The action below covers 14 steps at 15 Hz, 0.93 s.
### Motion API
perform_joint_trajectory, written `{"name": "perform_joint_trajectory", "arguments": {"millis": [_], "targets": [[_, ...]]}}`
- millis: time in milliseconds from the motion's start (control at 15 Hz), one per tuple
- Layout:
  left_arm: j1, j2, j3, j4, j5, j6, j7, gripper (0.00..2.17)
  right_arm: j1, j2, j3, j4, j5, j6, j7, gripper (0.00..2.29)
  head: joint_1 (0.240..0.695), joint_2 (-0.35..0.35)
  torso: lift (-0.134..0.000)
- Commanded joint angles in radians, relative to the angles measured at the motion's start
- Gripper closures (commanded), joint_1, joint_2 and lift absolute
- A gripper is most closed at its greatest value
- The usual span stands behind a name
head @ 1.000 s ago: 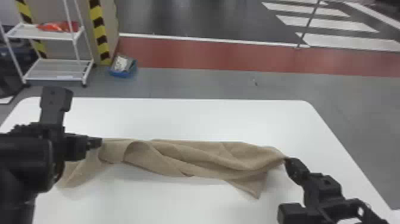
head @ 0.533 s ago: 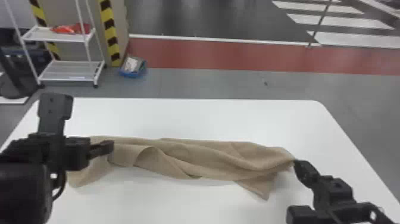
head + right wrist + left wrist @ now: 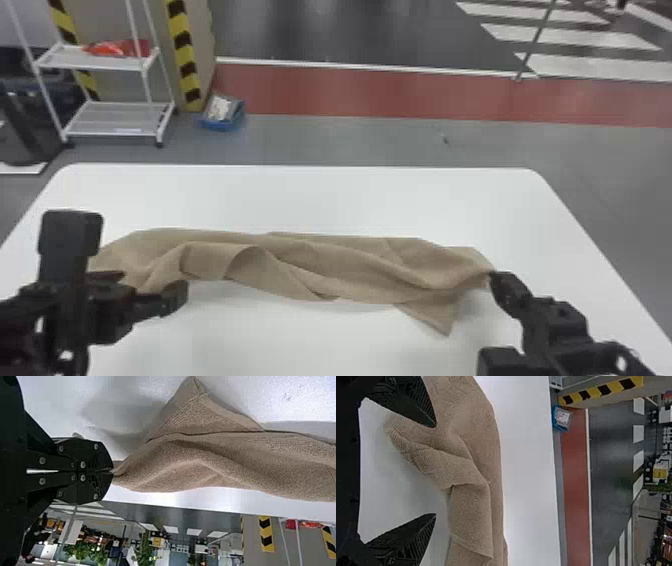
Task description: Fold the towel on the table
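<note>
One white, round-cornered worktop (image 3: 300,200) carries one long, rumpled, tan cloth towel (image 3: 325,265). The black left pincer (image 3: 150,286) has its two flat fingers spread by the towel's left end; the black right pincer (image 3: 492,275) pinches its right end.

A white shelf rack (image 3: 115,60) stands on a gray floor (image 3: 360,137) beyond the white bench (image 3: 310,197) — a red bag (image 3: 117,48) on its upper shelf. Just beside the rack, a panel edged in yellow-and-black striped tape (image 3: 184,60) rises behind a blue bin (image 3: 222,116). A red floor strip (image 3: 375,92) runs from near the rack toward white painted stripes (image 3: 570,37) — close beside the strip.
</note>
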State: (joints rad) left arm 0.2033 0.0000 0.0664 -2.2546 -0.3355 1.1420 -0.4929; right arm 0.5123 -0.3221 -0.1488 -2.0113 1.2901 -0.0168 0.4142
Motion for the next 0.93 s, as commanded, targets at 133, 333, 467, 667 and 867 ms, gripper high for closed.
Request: {"name": "perform_joint_trajectory", "arguments": {"millis": [133, 333, 467, 667, 867], "targets": [[-0.039, -0.003, 0.001, 0.118, -0.030, -0.087, 0.004, 0.23, 0.012, 0.000, -0.008, -0.009, 0.000, 0.001, 0.000, 1.66, 0.695, -0.112, -0.124], [-0.056, -0.003, 0.001, 0.168, -0.096, -0.087, -0.033, 0.65, 0.017, -0.002, -0.017, -0.012, 0.000, 0.004, 0.000, 1.66, 0.695, -0.110, -0.124], [-0.056, -0.003, 0.029, 0.159, -0.092, -0.087, -0.099, 1.14, 0.015, 0.000, -0.018, -0.012, 0.000, 0.004, 0.000, 1.66, 0.695, -0.109, -0.124], [-0.050, -0.003, 0.042, 0.122, -0.091, -0.066, -0.108, 1.99, 0.009, 0.000, -0.017, -0.006, -0.002, 0.004, 0.000, 1.66, 0.695, -0.106, -0.124], [-0.033, -0.003, 0.084, -0.020, -0.119, 0.026, -0.358, 1.99, 0.008, -0.002, -0.020, 0.000, -0.002, 0.004, 0.000, 1.66, 0.695, -0.107, -0.124]]}}
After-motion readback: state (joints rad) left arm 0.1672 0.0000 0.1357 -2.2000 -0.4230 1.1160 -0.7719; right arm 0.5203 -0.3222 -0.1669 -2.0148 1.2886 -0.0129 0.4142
